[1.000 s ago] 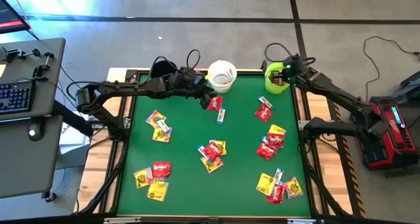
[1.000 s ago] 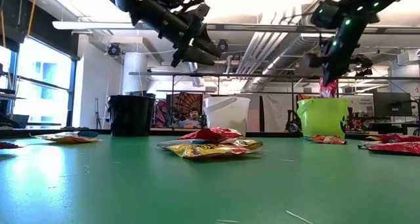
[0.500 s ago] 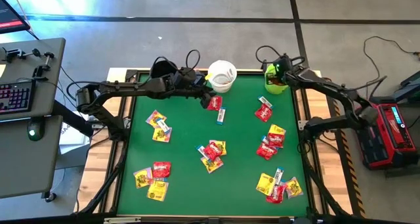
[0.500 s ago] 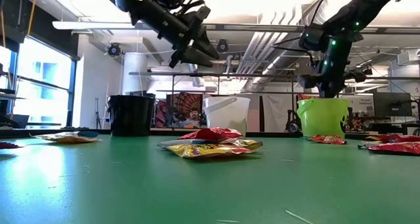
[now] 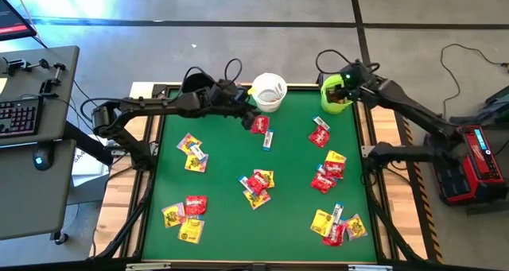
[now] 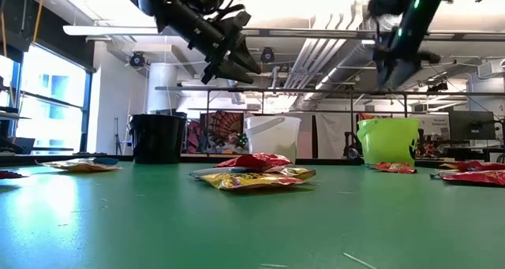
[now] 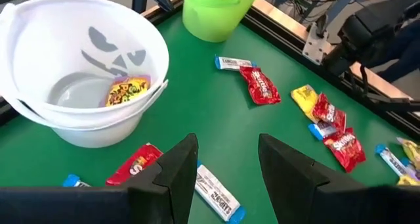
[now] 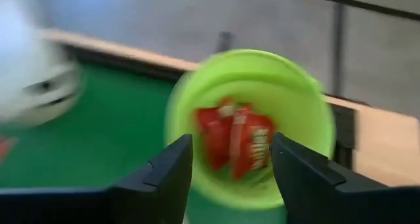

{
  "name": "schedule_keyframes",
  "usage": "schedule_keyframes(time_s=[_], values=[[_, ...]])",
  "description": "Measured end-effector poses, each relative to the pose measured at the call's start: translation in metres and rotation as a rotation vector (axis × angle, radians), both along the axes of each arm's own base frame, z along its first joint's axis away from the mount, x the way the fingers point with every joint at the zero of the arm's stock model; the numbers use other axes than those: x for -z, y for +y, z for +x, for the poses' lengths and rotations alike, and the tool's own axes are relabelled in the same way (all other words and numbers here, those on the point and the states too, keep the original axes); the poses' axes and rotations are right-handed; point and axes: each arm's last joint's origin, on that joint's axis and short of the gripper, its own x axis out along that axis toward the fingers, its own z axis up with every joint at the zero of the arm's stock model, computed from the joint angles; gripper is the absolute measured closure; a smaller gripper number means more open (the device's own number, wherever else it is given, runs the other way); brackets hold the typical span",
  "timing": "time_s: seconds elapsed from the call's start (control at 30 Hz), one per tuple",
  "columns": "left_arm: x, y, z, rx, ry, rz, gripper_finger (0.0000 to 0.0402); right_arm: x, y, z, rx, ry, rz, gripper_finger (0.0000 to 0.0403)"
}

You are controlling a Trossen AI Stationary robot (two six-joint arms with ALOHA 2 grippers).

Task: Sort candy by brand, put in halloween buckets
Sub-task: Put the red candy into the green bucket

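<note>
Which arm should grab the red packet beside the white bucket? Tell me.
Left. Its open tool hovers just over the red packet by the white bucket. The right tool hangs open over the green bucket, farther away.

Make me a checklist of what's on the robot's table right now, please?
Surface: green table, wooden edging.
Job's things: red, yellow and white-and-blue candy in loose heaps; white bucket holds one yellow packet; lime green bucket holds red packets; black bucket at the far edge.
Clutter: nothing seen.
Grippers: left gripper open, empty, beside the white bucket above a white-and-blue bar; right gripper open, empty, over the lime green bucket.
Cables: black cable loops on both arms.
Surroundings: desk with keyboard, grey floor.
</note>
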Motion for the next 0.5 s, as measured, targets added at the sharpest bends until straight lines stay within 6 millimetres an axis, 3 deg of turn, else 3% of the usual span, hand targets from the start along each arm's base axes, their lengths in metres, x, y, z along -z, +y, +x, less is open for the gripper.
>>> schedule_keyframes(time_s=[0.1, 0.23, 0.5], values=[[0.000, 0.001, -0.001, 0.031, 0.008, 0.030, 0.0248, -0.019, 0.024, 0.004, -0.162, -0.067, 0.053, 0.0209], [0.000, 0.002, -0.001, 0.061, 0.019, 0.069, 0.0248, -0.026, 0.057, 0.007, -0.337, -0.150, 0.123, 0.0209], [0.003, 0.001, -0.002, 0.082, 0.057, 0.078, 0.0248, 0.001, 0.115, 0.016, -0.548, -0.170, 0.343, 0.0209]])
